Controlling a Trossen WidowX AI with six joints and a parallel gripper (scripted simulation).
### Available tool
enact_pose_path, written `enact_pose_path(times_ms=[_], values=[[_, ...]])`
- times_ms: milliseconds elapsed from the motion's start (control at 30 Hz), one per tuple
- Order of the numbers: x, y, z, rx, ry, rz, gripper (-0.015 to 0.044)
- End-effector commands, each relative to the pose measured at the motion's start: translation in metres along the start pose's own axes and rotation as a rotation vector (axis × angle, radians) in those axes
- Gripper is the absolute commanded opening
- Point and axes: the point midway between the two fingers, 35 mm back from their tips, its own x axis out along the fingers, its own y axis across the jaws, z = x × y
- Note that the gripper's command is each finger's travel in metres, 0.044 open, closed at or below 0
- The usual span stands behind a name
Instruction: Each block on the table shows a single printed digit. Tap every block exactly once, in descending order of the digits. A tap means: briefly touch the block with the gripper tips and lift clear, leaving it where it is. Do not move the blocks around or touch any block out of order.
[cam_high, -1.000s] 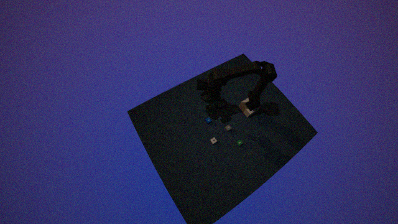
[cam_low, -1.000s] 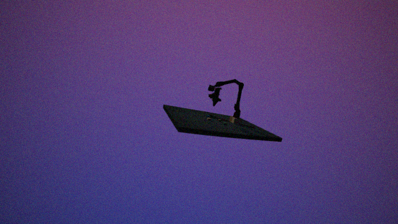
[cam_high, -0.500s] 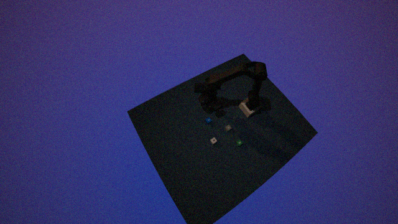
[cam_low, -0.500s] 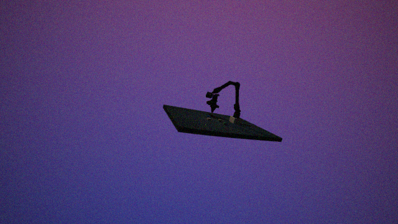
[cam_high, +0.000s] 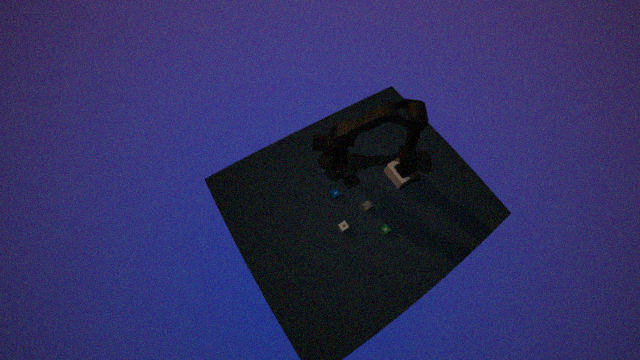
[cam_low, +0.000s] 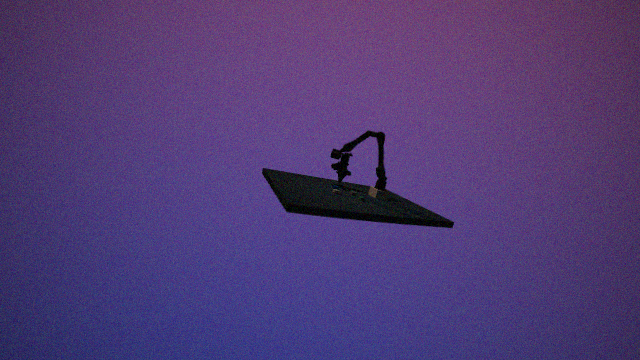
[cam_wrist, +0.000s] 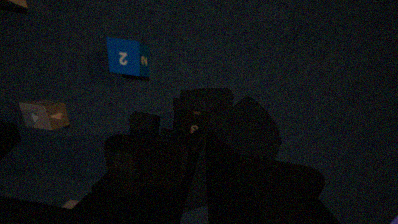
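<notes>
A dark block (cam_wrist: 194, 128) with a digit that looks like 3 sits just beyond my fingertips in the wrist view. My gripper (cam_low: 340, 179) (cam_wrist: 205, 133) is shut and low over the table. I cannot tell whether its tips touch the dark block. The blue block (cam_high: 335, 193) (cam_wrist: 123, 57) shows a 2. A brown-grey block (cam_high: 367, 205) (cam_wrist: 44, 116) has a digit too faint to read surely. A white block (cam_high: 343, 226) and a green block (cam_high: 385, 229) stand farther out, their digits too small to read. In the top view the arm hides the dark block.
A pale box-like piece (cam_high: 396, 176) (cam_low: 373, 192) stands beside the arm's base. The dark table top (cam_high: 280, 210) (cam_low: 305, 194) ends in straight edges on all sides. The light is very dim, and the arm's shadow falls across the table.
</notes>
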Motion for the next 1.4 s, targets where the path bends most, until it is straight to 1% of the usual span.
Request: enact_pose_path(times_ms=[0, 200, 400, 500, 700, 733, 833, 900, 1067, 1133, 1367], values=[[0.008, 0.002, -0.002, -0.003, 0.006, 0.004, 0.002], [0.017, 0.002, -0.003, -0.003, 0.006, 0.005, 0.002], [0.018, 0.002, -0.003, -0.003, 0.006, 0.005, 0.002], [-0.009, 0.001, -0.002, -0.003, 0.006, 0.004, 0.002], [-0.015, 0.001, -0.002, -0.003, 0.006, 0.004, 0.002], [-0.022, 0.001, -0.001, -0.003, 0.006, 0.004, 0.002], [-0.069, 0.0, 0.0, -0.003, 0.006, 0.004, 0.002], [-0.091, 0.001, -0.001, -0.003, 0.006, 0.004, 0.002], [-0.093, 0.002, -0.001, -0.003, 0.006, 0.004, 0.002], [-0.094, 0.008, 0.006, -0.009, 0.004, 0.004, 0.002], [-0.095, 0.07, 0.058, -0.02, -0.004, 0.009, 0.002]])
